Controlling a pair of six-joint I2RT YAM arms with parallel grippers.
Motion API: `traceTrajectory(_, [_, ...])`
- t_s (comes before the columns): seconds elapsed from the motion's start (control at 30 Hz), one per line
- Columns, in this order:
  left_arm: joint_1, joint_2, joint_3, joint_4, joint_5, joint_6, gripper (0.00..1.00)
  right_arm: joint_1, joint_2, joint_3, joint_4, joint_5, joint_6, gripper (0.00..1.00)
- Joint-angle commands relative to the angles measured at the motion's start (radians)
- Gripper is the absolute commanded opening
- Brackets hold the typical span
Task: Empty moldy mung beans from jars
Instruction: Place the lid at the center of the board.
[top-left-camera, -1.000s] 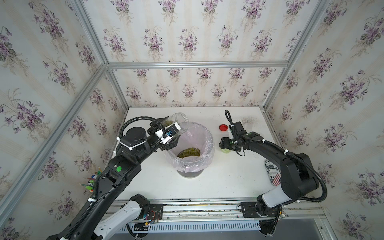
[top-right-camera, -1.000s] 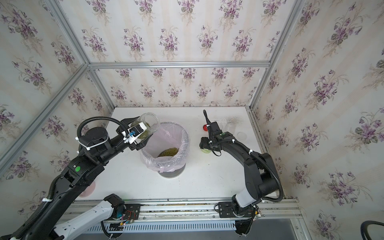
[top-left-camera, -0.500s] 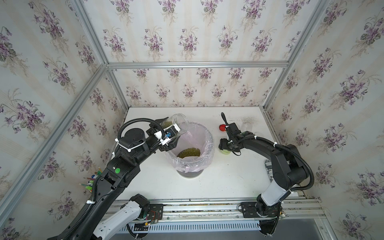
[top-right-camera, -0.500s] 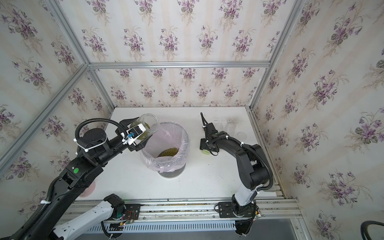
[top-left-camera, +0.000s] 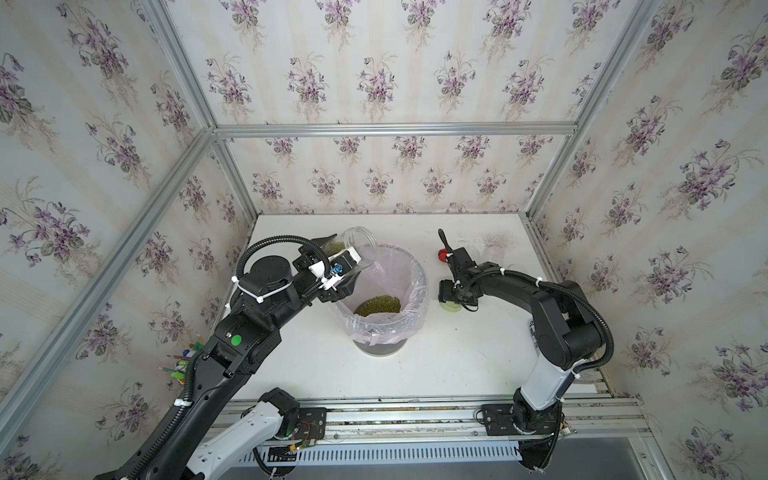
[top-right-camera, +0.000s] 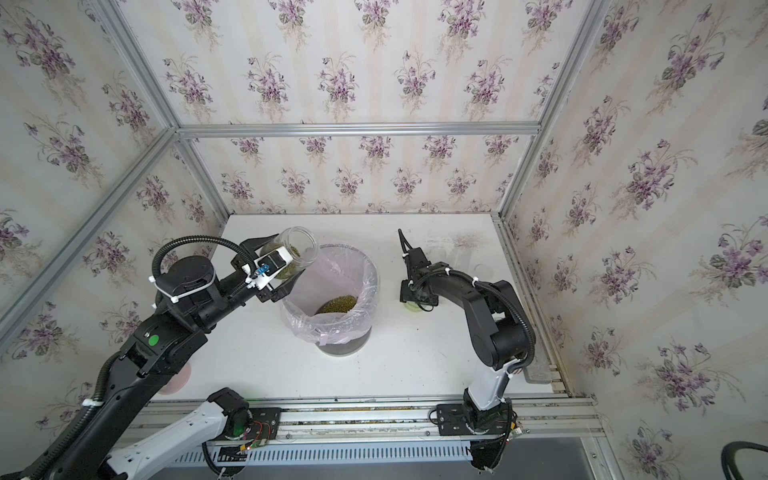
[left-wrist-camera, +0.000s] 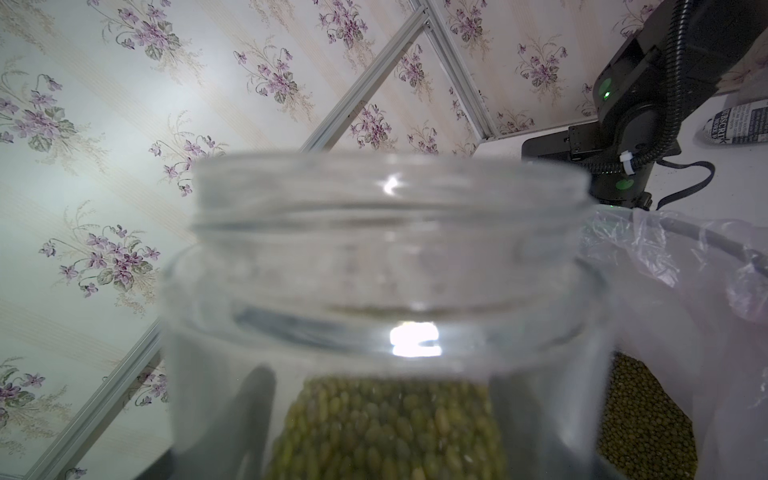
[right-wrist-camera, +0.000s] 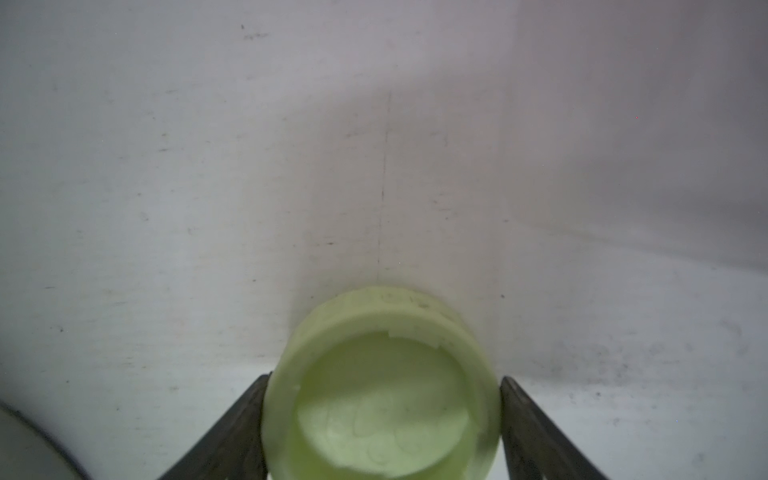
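Observation:
My left gripper (top-left-camera: 338, 266) (top-right-camera: 276, 262) is shut on a clear lidless jar (top-left-camera: 357, 249) (top-right-camera: 297, 249), tilted with its mouth toward the pink-lined bin's rim (top-left-camera: 419, 282) (top-right-camera: 372, 274). In the left wrist view the jar (left-wrist-camera: 386, 266) fills the frame, with mung beans (left-wrist-camera: 386, 428) lying in its lower part. More mung beans (top-left-camera: 378, 305) (top-right-camera: 336, 304) lie heaped in the bin. Right of the bin, low over the table, my right gripper (top-left-camera: 449, 297) (top-right-camera: 411, 299) (right-wrist-camera: 382, 415) is shut on a pale green lid (right-wrist-camera: 382, 386) (top-left-camera: 451, 306), fingers (right-wrist-camera: 232, 436) against both sides.
A red lid (top-left-camera: 442, 255) lies on the white table behind the right gripper. A faint clear jar (top-left-camera: 492, 249) stands at the back right. Pencils (top-left-camera: 178, 365) stick up past the table's left edge. A printed packet (left-wrist-camera: 739, 124) lies by the right arm's base.
The right arm's elbow has swung in toward the table while its gripper has come down low over the table with the green lid. The left gripper keeps the tilted jar in about the same place.

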Motion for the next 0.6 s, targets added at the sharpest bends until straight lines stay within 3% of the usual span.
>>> traceTrajectory(0.0, [0.002, 0.002, 0.017, 0.088, 0.000, 0.009, 0.00, 0.000, 0.008, 0.003, -0.024, 0.020, 0.013, 0.75])
traceTrajectory(0.23, [0.001, 0.006, 0.027, 0.085, 0.006, 0.027, 0.00, 0.000, -0.001, -0.003, -0.034, -0.001, 0.015, 0.86])
traceTrajectory(0.57, [0.001, 0.019, 0.059, 0.062, -0.002, 0.076, 0.00, 0.000, -0.128, 0.018, -0.072, -0.049, 0.021, 0.89])
